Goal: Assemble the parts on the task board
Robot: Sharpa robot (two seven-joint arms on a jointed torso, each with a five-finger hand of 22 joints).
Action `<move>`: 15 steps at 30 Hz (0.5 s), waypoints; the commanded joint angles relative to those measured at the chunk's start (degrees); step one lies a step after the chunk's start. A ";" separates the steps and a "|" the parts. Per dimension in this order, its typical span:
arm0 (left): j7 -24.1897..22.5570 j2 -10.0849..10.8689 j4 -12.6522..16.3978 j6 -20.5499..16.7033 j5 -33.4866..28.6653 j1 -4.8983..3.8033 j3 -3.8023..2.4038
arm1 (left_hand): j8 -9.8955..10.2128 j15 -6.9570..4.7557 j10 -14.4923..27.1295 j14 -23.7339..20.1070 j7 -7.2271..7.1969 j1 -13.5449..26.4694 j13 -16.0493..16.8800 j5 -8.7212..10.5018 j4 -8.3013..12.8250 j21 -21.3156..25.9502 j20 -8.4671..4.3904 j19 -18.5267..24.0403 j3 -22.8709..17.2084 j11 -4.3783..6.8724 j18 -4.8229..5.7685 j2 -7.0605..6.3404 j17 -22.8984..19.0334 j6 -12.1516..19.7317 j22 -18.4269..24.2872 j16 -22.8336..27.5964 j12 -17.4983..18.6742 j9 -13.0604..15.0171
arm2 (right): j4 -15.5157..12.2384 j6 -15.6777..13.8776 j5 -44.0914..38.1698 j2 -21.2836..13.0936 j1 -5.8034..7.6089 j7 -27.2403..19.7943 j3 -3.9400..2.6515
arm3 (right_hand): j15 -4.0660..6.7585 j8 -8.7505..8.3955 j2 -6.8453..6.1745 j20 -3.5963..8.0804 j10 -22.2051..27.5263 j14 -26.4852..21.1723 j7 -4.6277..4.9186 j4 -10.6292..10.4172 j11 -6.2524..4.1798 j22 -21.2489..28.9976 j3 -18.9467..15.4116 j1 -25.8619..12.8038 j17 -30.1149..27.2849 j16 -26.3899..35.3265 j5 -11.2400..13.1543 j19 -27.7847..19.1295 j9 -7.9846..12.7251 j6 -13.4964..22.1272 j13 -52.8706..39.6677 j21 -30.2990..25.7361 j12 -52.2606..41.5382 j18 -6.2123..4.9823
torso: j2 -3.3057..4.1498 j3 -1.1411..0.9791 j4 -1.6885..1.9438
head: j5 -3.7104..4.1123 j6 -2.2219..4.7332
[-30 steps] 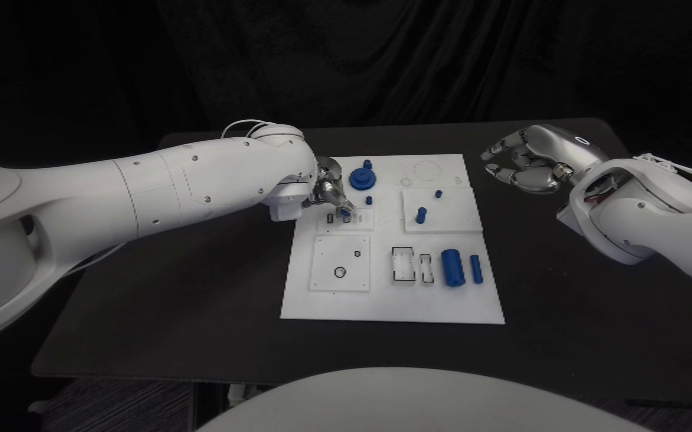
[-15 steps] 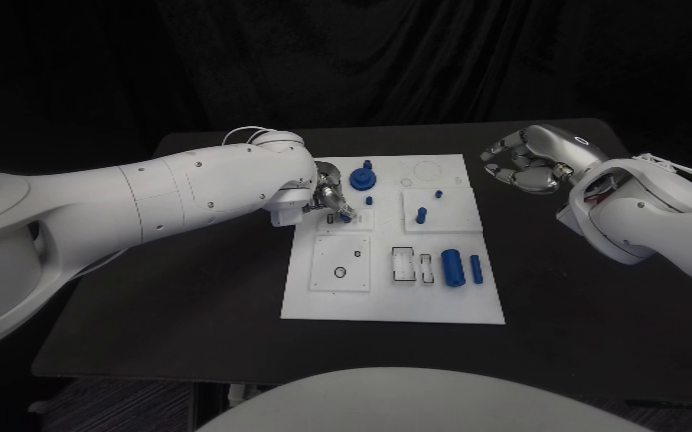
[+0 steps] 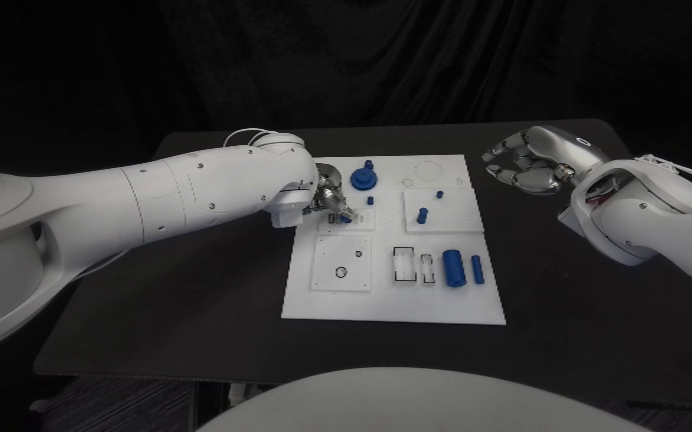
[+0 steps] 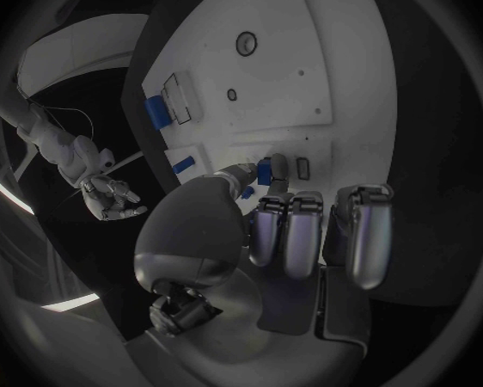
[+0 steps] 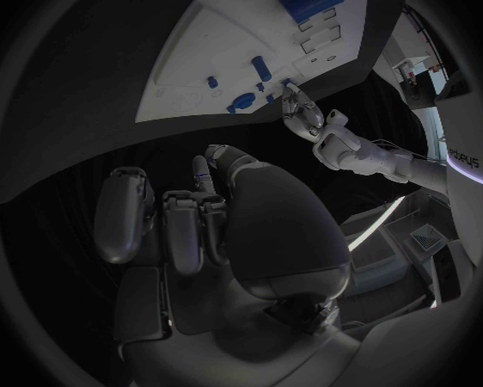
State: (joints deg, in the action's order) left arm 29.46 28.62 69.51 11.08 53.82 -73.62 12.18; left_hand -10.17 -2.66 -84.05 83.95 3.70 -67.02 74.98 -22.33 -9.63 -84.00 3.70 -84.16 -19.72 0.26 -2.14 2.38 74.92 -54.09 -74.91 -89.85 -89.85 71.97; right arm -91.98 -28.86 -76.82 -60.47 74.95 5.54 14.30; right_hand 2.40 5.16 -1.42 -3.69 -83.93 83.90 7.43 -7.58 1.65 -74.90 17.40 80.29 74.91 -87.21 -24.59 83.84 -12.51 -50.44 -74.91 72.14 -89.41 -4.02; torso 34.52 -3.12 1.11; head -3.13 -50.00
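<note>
Pinching a small blue part [image 4: 265,170] between fingertips, the left hand [image 3: 330,199] hovers at the task board's [image 3: 332,297] left edge, far half. Curled on nothing, the right hand [image 3: 528,162] waits over bare table [image 3: 562,292] beyond the board's far right corner.

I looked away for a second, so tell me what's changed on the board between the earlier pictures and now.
Very little. The left robot hand has drifted slightly along the board's left edge, and it still pinches a small blue part just above the board. The right robot hand stays curled off the board's right side, holding nothing. The loose blue parts lie where they were.
</note>
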 commanded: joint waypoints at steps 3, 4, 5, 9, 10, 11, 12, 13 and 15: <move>-0.80 0.01 0.05 -0.36 -0.44 0.21 -0.03 | 0.16 -0.31 -5.95 6.05 -0.31 -0.01 15.02 -0.03 -0.01 0.36 -0.25 0.11 -0.33 0.15 -0.06 0.45 15.08 0.05 -10.37 -0.15 -0.15 0.07 | -0.05 0.47 -0.02 -0.04 -0.17 0.89 -0.04 | 0.00 -0.15 0.14 -0.10 -5.08 5.02 -0.17 0.02 -0.05 -10.02 0.37 -0.47 10.32 0.19 -0.27 -0.39 0.09 -0.27 -14.11 -0.15 0.28 0.16 | 0.00 0.02 0.07 | 0.00 0.00; -0.87 0.00 0.02 -0.38 -0.44 0.23 -0.03 | 0.16 -0.31 -5.95 6.05 -0.31 -0.01 15.02 -0.03 -0.01 0.36 -0.25 0.11 -0.33 0.15 -0.06 0.45 15.08 0.05 -10.37 -0.15 -0.15 0.07 | -0.05 0.49 -0.02 -0.04 -0.17 0.90 -0.04 | 0.00 -0.15 0.14 -0.10 -5.08 5.02 -0.17 0.02 -0.05 -10.02 0.37 -0.47 10.32 0.19 -0.27 -0.39 0.09 -0.27 -14.11 -0.15 0.28 0.16 | -0.01 0.02 0.08 | 0.02 0.00; -0.95 -0.02 -0.05 -0.35 -0.45 0.26 -0.02 | 0.17 -0.30 -5.95 6.05 -0.29 -0.02 15.02 -0.03 0.01 0.40 -0.25 0.15 -0.37 0.14 -0.07 0.45 15.08 0.05 -10.34 -0.15 -0.15 0.06 | -0.04 0.52 -0.02 -0.04 -0.17 0.92 -0.04 | 0.00 -0.15 0.14 -0.10 -5.08 5.02 -0.17 0.02 -0.05 -10.02 0.37 -0.47 10.32 0.19 -0.27 -0.39 0.09 -0.27 -14.11 -0.15 0.28 0.16 | -0.02 0.01 0.08 | 0.02 0.00; -1.18 -0.12 -0.28 -0.16 -0.45 0.45 -0.02 | 0.18 -0.30 -5.95 6.05 -0.29 -0.02 15.02 -0.01 0.01 0.45 -0.25 0.19 -0.39 0.13 -0.09 0.45 15.08 0.05 -10.31 -0.15 -0.15 0.05 | -0.03 0.59 -0.02 -0.02 -0.18 0.97 -0.04 | 0.00 -0.15 0.14 -0.10 -5.08 5.02 -0.17 0.02 -0.05 -10.02 0.37 -0.47 10.32 0.19 -0.27 -0.39 0.09 -0.27 -14.11 -0.15 0.28 0.16 | -0.01 0.02 0.03 | 0.03 0.00; -1.23 -0.15 -0.35 -0.11 -0.45 0.51 -0.02 | 0.18 -0.30 -5.95 6.05 -0.29 -0.02 15.02 -0.01 0.01 0.45 -0.25 0.19 -0.39 0.13 -0.09 0.45 15.08 0.05 -10.31 -0.15 -0.15 0.05 | -0.02 0.61 -0.02 -0.01 -0.18 0.99 -0.04 | 0.00 -0.15 0.14 -0.10 -5.08 5.02 -0.17 0.02 -0.05 -10.02 0.37 -0.47 10.32 0.19 -0.27 -0.39 0.09 -0.27 -14.11 -0.15 0.28 0.16 | -0.01 0.02 0.01 | 0.04 0.00; -1.27 -0.18 -0.39 -0.09 -0.45 0.55 -0.02 | 0.20 -0.29 -5.95 6.05 -0.27 0.01 15.02 0.06 0.00 0.46 -0.24 0.20 -0.41 0.12 -0.09 0.45 15.08 0.04 -10.30 -0.15 -0.15 0.04 | -0.02 0.63 -0.02 0.00 -0.18 1.00 -0.04 | 0.00 -0.15 0.14 -0.10 -5.08 5.02 -0.17 0.02 -0.05 -10.02 0.37 -0.47 10.32 0.19 -0.27 -0.39 0.09 -0.27 -14.11 -0.15 0.28 0.16 | -0.01 0.02 0.01 | 0.06 0.00; -1.34 -0.22 -0.47 -0.08 -0.45 0.61 -0.02 | 0.20 -0.29 -5.95 6.05 -0.27 0.01 15.02 0.06 0.00 0.46 -0.24 0.20 -0.41 0.12 -0.09 0.45 15.08 0.04 -10.30 -0.15 -0.15 0.04 | -0.01 0.65 -0.02 0.02 -0.18 1.01 -0.04 | 0.00 -0.15 0.14 -0.10 -5.08 5.02 -0.17 0.02 -0.05 -10.02 0.37 -0.47 10.32 0.19 -0.27 -0.39 0.09 -0.27 -14.11 -0.15 0.28 0.16 | 0.00 0.02 0.00 | 0.08 0.00; -1.41 -0.28 -0.55 -0.09 -0.45 0.67 -0.02 | 0.24 -0.27 -5.95 6.05 -0.22 0.06 15.02 0.27 -0.01 0.52 -0.22 0.25 -0.46 0.08 -0.11 0.44 15.08 0.05 -10.27 -0.15 -0.15 0.01 | 0.00 0.68 -0.02 0.04 -0.18 1.02 -0.04 | 0.00 -0.15 0.14 -0.10 -5.08 5.02 -0.17 0.02 -0.05 -10.02 0.37 -0.47 10.32 0.19 -0.27 -0.39 0.09 -0.27 -14.11 -0.15 0.28 0.16 | 0.00 0.01 -0.03 | 0.07 0.00; -1.50 -0.39 -0.72 -0.11 -0.45 0.77 -0.02 | 0.29 -0.23 -5.95 6.05 -0.18 0.14 15.02 0.56 -0.03 0.56 -0.20 0.29 -0.51 0.04 -0.12 0.42 15.08 0.04 -10.26 -0.15 -0.15 -0.02 | 0.01 0.72 -0.02 0.06 -0.18 1.04 -0.04 | 0.00 -0.15 0.14 -0.10 -5.08 5.02 -0.17 0.02 -0.05 -10.02 0.37 -0.47 10.32 0.19 -0.27 -0.39 0.09 -0.27 -14.11 -0.15 0.28 0.16 | 0.00 0.02 -0.07 | 0.11 0.00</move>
State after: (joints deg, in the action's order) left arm 28.82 28.41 68.91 10.86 53.74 -73.20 12.04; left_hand -9.98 -2.66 -84.05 83.95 3.83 -67.08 74.98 -21.96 -9.67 -83.77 3.71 -84.16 -19.74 0.26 -2.14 2.44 74.92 -54.18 -74.91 -89.85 -89.85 71.99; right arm -91.98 -28.55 -76.77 -60.39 74.93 5.61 14.30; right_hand 2.40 5.16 -1.42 -3.69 -83.93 83.90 7.43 -7.58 1.65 -74.95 17.40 80.29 74.91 -87.21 -24.59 83.84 -12.51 -50.44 -74.91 72.14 -89.42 -4.01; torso 34.52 -3.10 1.13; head -3.05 -50.00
